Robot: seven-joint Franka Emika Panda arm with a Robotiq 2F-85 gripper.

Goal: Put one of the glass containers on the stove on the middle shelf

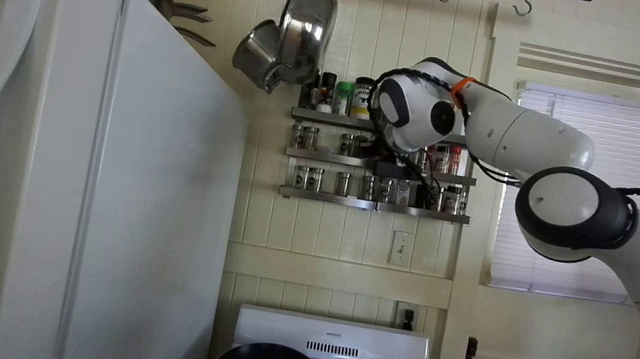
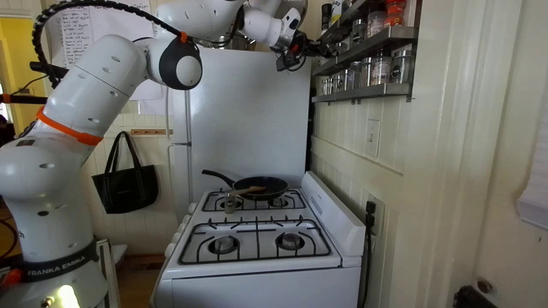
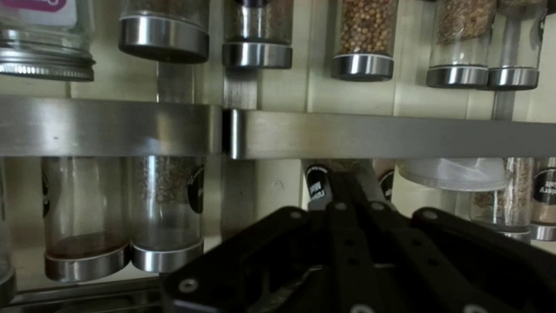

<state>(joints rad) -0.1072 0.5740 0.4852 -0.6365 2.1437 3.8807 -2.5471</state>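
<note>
Clenching nothing, the end effector (image 3: 349,180) faced a glass jar (image 3: 317,184), likely light, slick and breakable, best gripped mid-body.

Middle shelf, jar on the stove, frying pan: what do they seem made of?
Middle shelf: satin metal, likely stainless steel, from its grey sheen. Jar on the stove: probably smooth glass, sides looking clear, though small here. Frying pan: likely metal, its even black suggesting nonstick coating.

The arm (image 2: 100,72) at near left bears FRANKA EMIKA on its black band (image 2: 58,265), a jar (image 3: 544,214) reads Salt on its label (image 3: 546,186), and handwriting on the far-left paper (image 2: 77,36) is illegible
</note>
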